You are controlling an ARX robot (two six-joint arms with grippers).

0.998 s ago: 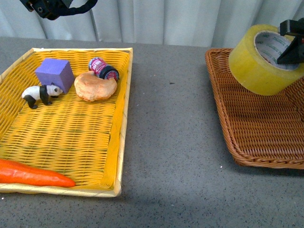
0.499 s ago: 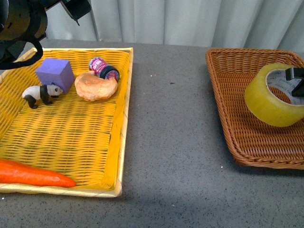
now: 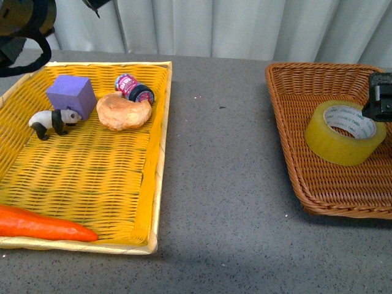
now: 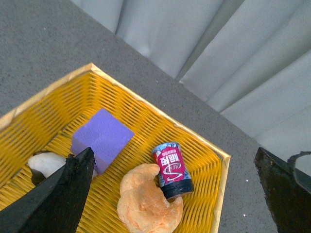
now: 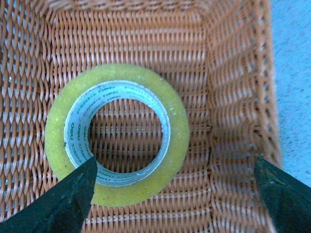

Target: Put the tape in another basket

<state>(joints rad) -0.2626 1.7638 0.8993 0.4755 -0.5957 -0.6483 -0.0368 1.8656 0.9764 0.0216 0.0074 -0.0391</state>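
Lower than half a second ago, the tape [image 3: 345, 133] now lies flat on the floor of the basket [image 3: 318, 184], and the right gripper [image 5: 174, 167] has let go of it. Its jaws stand wide open and hold nothing: one finger is over the rim of the roll, the other is well apart from it, by the basket wall. On the tray [image 3: 150, 184], the carrot [image 3: 43, 225] lies far from the left gripper [image 4: 173, 155]. Its jaws are also wide open and empty. The panda [image 3: 52, 121] and the cube [image 3: 70, 95] are by one finger. The bread [image 3: 122, 111] and the can [image 3: 133, 87] touch, below the gap.
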